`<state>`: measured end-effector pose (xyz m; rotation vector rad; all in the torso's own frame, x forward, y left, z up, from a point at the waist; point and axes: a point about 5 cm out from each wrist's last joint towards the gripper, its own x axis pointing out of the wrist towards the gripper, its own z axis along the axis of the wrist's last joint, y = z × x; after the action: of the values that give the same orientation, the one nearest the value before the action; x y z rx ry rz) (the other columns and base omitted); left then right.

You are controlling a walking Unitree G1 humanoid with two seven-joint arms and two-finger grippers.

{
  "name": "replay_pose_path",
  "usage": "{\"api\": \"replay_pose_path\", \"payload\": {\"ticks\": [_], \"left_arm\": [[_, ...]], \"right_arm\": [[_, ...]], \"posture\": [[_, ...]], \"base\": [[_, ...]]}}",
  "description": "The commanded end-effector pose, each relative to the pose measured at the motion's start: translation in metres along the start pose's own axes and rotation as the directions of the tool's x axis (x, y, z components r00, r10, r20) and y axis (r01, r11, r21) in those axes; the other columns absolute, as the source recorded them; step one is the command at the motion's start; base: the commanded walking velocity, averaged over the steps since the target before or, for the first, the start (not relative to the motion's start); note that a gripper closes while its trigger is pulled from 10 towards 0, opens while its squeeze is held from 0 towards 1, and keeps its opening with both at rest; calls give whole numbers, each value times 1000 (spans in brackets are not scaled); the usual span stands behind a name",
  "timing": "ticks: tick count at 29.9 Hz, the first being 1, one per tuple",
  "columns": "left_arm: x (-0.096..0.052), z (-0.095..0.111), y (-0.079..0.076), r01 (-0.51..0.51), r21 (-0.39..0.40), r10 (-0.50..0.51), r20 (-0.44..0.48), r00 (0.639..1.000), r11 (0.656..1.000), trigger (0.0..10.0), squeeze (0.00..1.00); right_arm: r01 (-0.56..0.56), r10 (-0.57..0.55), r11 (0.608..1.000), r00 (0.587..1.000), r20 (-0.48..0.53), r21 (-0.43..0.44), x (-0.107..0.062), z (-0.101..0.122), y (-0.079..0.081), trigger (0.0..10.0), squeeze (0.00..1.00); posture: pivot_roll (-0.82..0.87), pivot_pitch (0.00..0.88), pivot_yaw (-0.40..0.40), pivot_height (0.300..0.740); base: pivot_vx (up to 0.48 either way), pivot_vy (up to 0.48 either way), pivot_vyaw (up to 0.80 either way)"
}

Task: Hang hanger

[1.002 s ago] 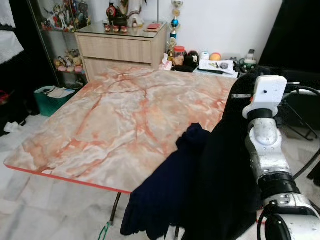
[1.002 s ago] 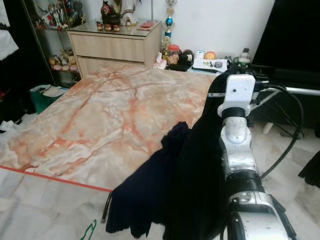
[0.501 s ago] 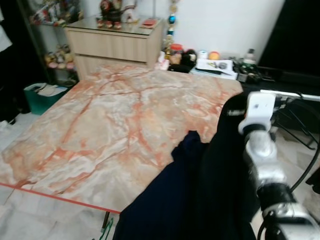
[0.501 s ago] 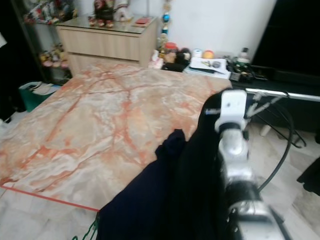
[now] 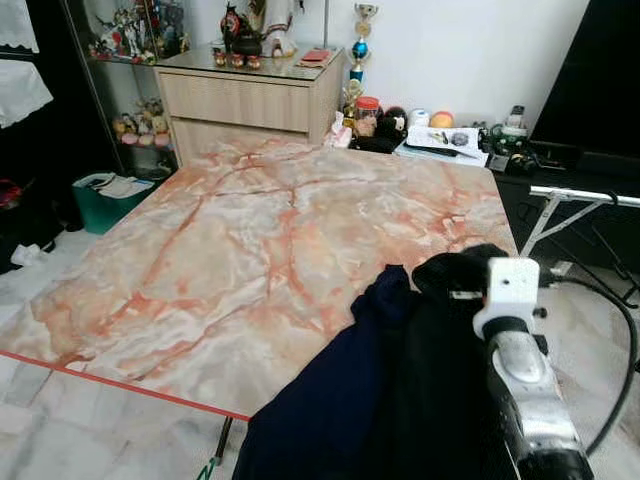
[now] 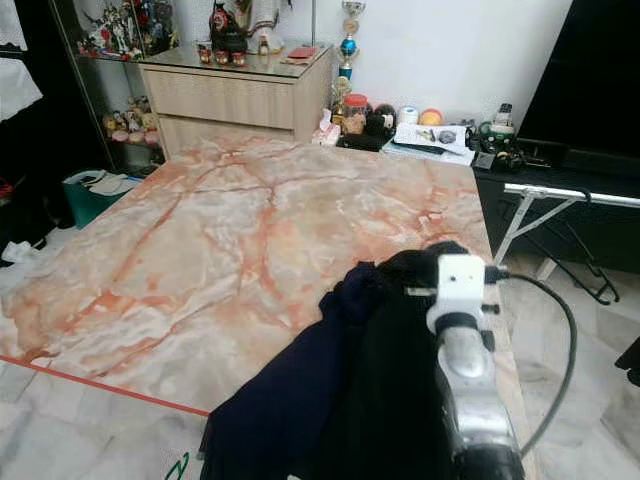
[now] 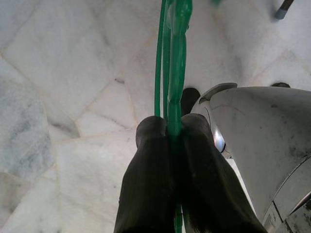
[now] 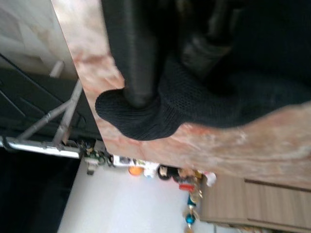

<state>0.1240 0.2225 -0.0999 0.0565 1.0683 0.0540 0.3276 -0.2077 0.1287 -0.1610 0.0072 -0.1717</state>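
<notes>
In the left wrist view my left gripper point(image 7: 171, 127) is shut on a thin green hanger point(image 7: 175, 58), held low over the tiled floor; the hanger's tip point(image 5: 212, 467) peeks out below the table's near edge. A black garment point(image 5: 440, 340) and a navy garment point(image 5: 330, 400) drape over the near right corner of the marble table point(image 5: 230, 230). My right arm point(image 5: 510, 300) reaches into the black garment's top. In the right wrist view my right gripper point(image 8: 170, 77) is buried in black knit, its fingers point(image 8: 138, 58) closed on a bunch of the cloth at the table's edge.
A wooden dresser point(image 5: 250, 95) with figurines stands beyond the table. Small clutter point(image 5: 440, 130) lines the far right. A green bin point(image 5: 105, 195) sits on the floor at left. A metal rack point(image 5: 580, 200) and a black cable point(image 5: 620, 340) are at right.
My right arm has come down from its raised position, bringing the top of the black garment down to the table. The head camera has shifted as well.
</notes>
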Motion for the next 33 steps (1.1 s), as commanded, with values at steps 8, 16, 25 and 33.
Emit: {"api": "replay_pose_path", "payload": {"ticks": [8,16,25,33], "left_arm": [[-3,-9,6,16,28,-15,-39,999,999,10000,0],[-2,-9,3,17,35,-15,-47,999,999,10000,0],[-1,-9,3,6,39,-4,-53,999,999,10000,0],[-2,-13,1,3,48,1,-68,998,999,10000,0]], "right_arm": [[19,-18,999,999,-34,35,-30,-3,-2,10000,1000],[33,-31,998,999,-42,55,-46,-2,1,10000,1000],[47,-46,996,999,-21,80,-50,2,1,10000,0],[7,-7,996,1000,0,85,-49,7,7,10000,0]], "posture": [[111,0,-26,740],[113,0,-27,740],[117,3,-32,740],[119,8,-37,740]], "base": [[0,0,0],[0,0,0],[0,0,0],[0,0,0]]}}
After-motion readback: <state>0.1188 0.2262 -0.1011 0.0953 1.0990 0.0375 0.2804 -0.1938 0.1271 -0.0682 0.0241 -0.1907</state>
